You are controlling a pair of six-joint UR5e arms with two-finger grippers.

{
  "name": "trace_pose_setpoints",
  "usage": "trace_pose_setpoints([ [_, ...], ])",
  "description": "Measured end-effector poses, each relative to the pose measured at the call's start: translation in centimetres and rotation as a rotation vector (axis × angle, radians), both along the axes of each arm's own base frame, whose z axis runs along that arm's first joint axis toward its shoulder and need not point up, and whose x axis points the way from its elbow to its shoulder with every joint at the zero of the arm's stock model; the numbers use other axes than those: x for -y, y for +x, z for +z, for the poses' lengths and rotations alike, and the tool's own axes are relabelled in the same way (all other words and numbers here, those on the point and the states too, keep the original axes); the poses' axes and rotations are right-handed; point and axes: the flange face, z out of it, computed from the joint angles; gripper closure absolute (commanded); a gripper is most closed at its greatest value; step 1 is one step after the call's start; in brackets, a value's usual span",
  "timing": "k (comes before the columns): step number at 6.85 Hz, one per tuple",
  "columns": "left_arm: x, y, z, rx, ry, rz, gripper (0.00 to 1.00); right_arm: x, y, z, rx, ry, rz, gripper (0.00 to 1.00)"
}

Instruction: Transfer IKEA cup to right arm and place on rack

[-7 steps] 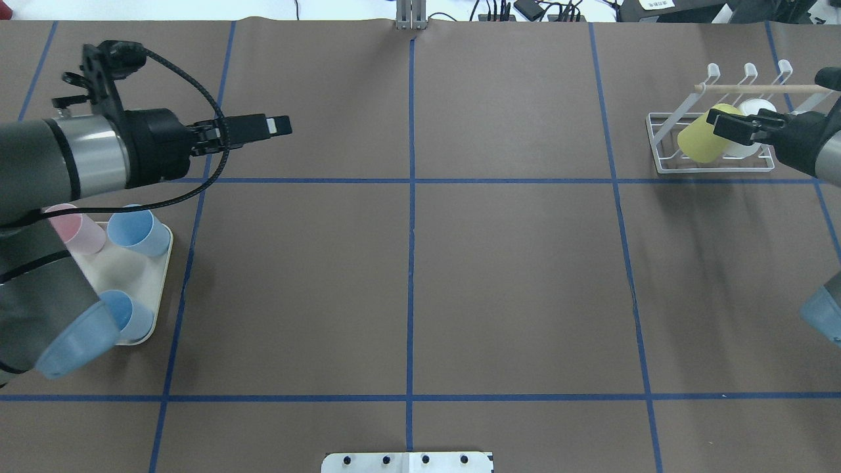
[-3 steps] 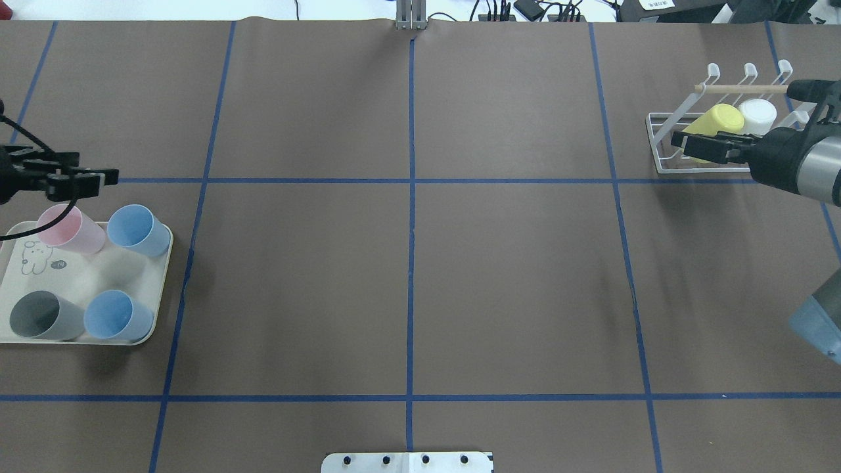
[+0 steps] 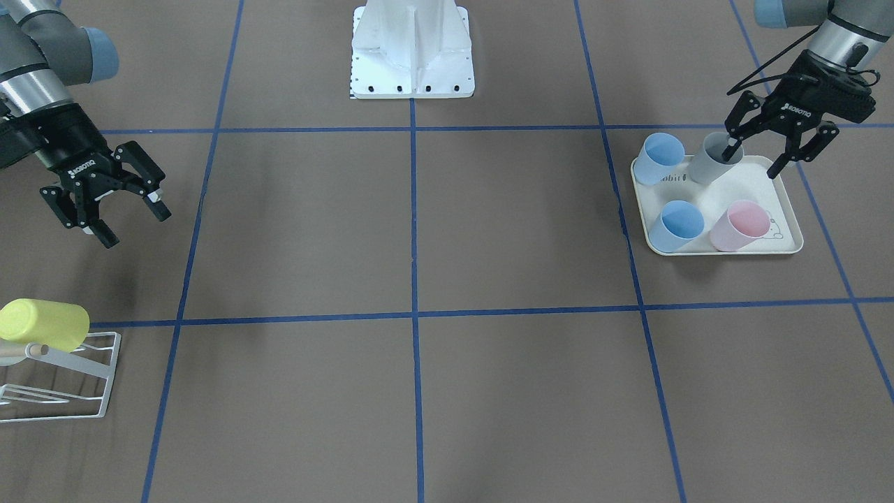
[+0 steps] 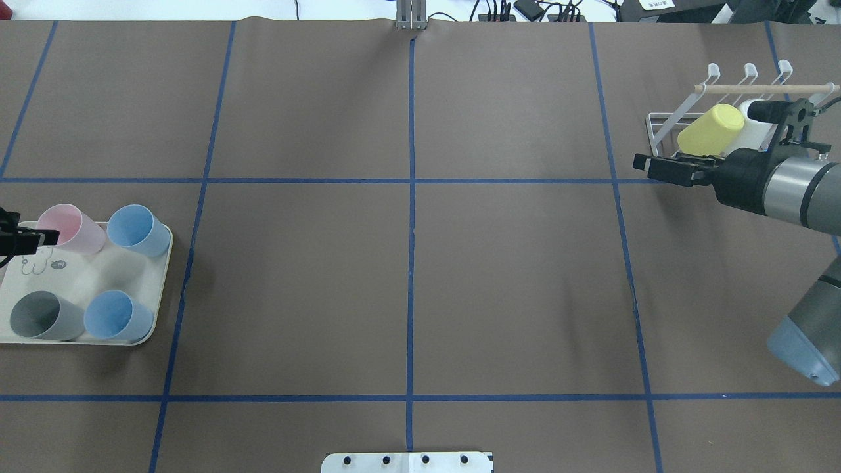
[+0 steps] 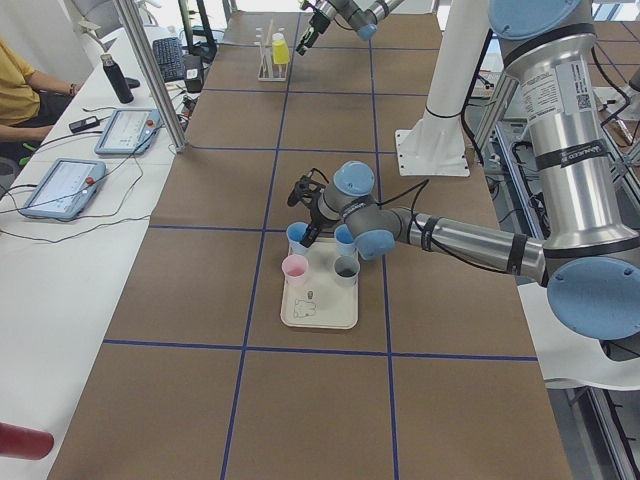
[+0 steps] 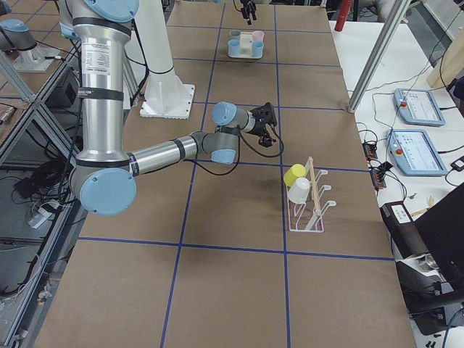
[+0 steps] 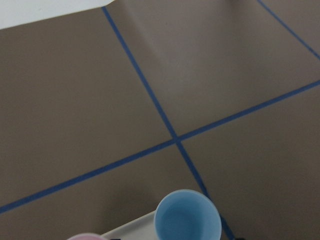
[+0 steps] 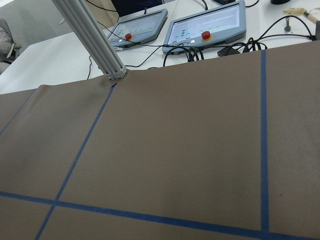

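1. The left tool (image 3: 753, 159) hangs over the cream tray (image 3: 747, 183) with its fingers spread and nothing between them. From the front, 1 finger overlaps the rim of the grey cup (image 3: 712, 164). From overhead the tool sits beside the pink cup (image 4: 69, 226), so I cannot tell which cup it is lined up on.
2. The IKEA cup to be moved stands on that tray among 4: the grey one, the pink one and 2 blue cups (image 3: 662, 157) (image 3: 677, 223). All are upright with mouths open to the top, clustered 2 by 2 with neighbours close. Mouth-up suits a pinch across 1 wall, 1 finger inside and 1 outside.
3. As I judge it, the pick-up has not yet begun.
4. The right tool (image 3: 135, 227) is likewise spread and empty. It hangs above the bare tabletop (image 4: 512, 276) near the rack (image 3: 63, 377) but apart from it, probably free to swing inward for the hand-over.
5. The rack is thin white wire with slanted prongs and a pale wooden rod (image 4: 755, 87) across the top. A yellow cup (image 4: 709, 131) and a white cup (image 4: 755, 108) lean on it side by side, bases uppermost, so 2 places are taken.
6. The cups look like smooth, matte, tapered plastic, light and thin-walled, so likely to slip or flex under a hard squeeze. The tray has a low rim and a rabbit print, and the tabletop is dull brown sheet gridded with blue tape.
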Motion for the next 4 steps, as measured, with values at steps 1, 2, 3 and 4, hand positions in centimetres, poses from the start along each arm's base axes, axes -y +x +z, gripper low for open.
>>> trace_pose_setpoints([
  [1, -1.1, -0.5, 1.6, 0.008, -0.046, 0.021, 0.18, -0.4, -0.7, -0.4, 0.011, 0.001, -0.013, 0.00],
  [2, -1.7, -0.7, 3.0, 0.020, -0.081, 0.027, 0.18, -0.6, -1.1, -0.7, 0.016, 0.002, -0.022, 0.00],
  [3, -1.9, -0.6, 4.7, 0.036, -0.115, 0.033, 0.19, -0.7, -1.4, -0.8, 0.018, 0.003, -0.029, 0.00],
  [4, -1.5, -0.1, 6.4, 0.046, -0.145, 0.036, 0.19, -0.8, -1.6, -0.9, 0.019, 0.005, -0.032, 0.00],
])
